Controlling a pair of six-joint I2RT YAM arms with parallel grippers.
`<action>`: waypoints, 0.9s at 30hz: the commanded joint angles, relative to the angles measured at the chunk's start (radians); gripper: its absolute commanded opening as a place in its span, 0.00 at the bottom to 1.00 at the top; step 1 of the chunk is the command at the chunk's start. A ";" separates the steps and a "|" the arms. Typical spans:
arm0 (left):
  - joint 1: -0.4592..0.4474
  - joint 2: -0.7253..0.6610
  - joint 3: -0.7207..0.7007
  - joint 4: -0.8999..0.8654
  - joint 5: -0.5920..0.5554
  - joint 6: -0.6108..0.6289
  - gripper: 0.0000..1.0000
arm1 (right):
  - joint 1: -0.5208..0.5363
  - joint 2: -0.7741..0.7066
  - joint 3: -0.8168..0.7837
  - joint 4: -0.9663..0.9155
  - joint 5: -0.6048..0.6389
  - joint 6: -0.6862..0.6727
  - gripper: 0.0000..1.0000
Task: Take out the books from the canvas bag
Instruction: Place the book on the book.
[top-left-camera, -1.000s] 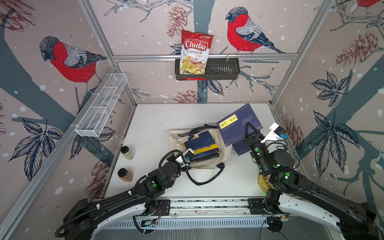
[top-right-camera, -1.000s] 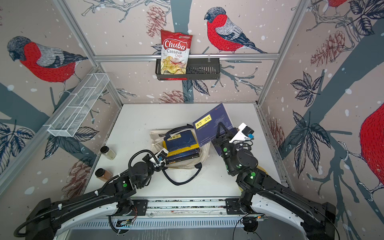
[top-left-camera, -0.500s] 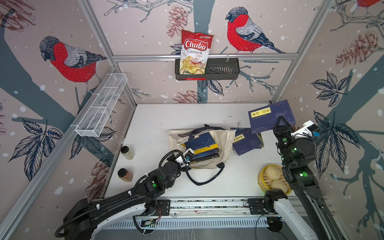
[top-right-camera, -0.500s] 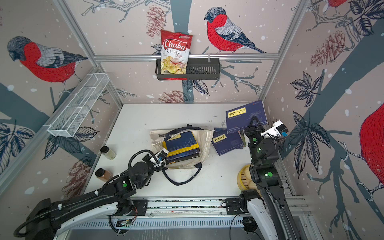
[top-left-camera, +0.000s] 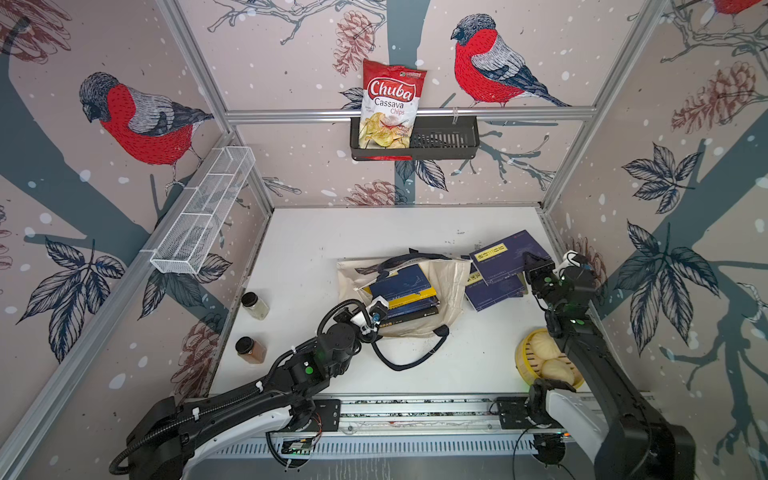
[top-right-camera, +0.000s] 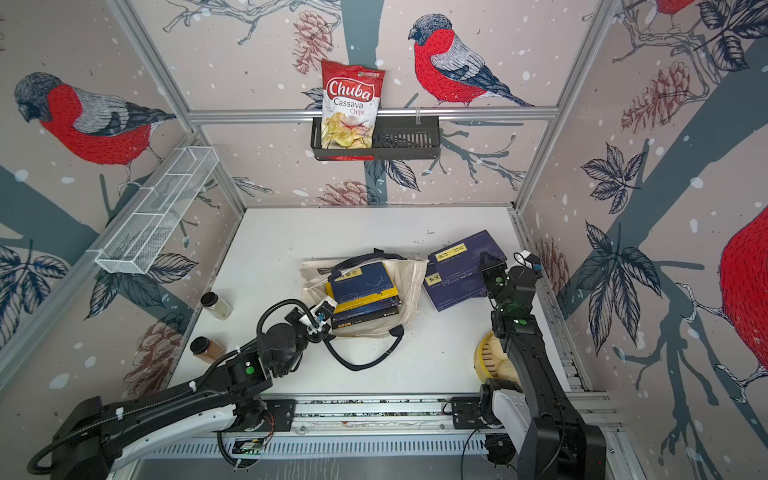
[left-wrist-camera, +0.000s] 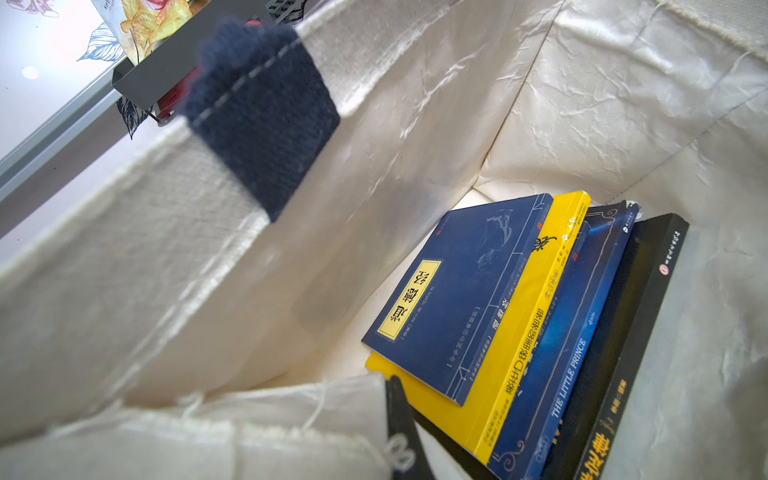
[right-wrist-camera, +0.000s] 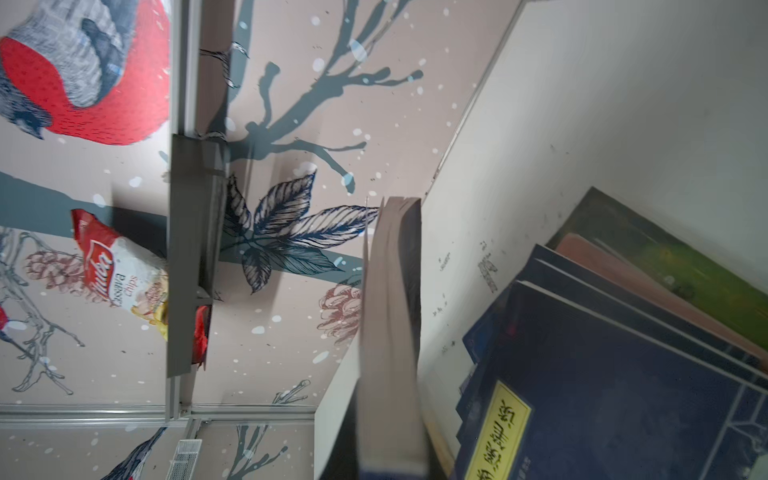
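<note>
The right gripper (top-left-camera: 533, 266) is clamped on one edge of a thin navy book (top-left-camera: 509, 252). The book juts out from the jaws above the pile (top-left-camera: 494, 291) of books already lying on the table (top-left-camera: 332, 241) just beside the bag (top-left-camera: 455, 282); whether it touches the pile I cannot tell. In the right wrist view the book (right-wrist-camera: 390, 332) shows edge-on, a pale page block between dark covers, slightly bowed. It looks like a light, floppy paperback that will sag and swing from an edge grip, so a hold near the stiffer spine should carry it best. The left gripper (top-left-camera: 376, 318) is pressed shut on the bag's near rim, and one dark finger (left-wrist-camera: 399, 415) shows against folded cloth. The bag is limp cream canvas, coarse-woven at the hem and crinkled and faintly shiny inside (left-wrist-camera: 582, 104), with a navy strap (top-left-camera: 409, 361) looped loose on the table. Being this soft, it would likely drag along with a book unless pinned. Inside lies a stack (left-wrist-camera: 469, 299) of four flat books: navy with a yellow label on top, then yellow, blue reading "The Little Prince", and black. They are stepped, so each one's long edge shows. The covers look smooth and probably slide over one another; the top one's exposed edge is the likely place to pinch.
</note>
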 joint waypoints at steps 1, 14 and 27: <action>0.001 -0.003 0.011 0.070 0.009 0.007 0.00 | -0.001 0.055 -0.034 0.169 -0.048 0.043 0.00; 0.002 0.005 0.012 0.067 0.017 0.015 0.00 | 0.050 0.216 -0.148 0.285 0.059 0.049 0.00; 0.001 0.009 0.017 0.054 0.034 0.024 0.00 | 0.047 0.319 -0.149 0.216 0.173 0.075 0.48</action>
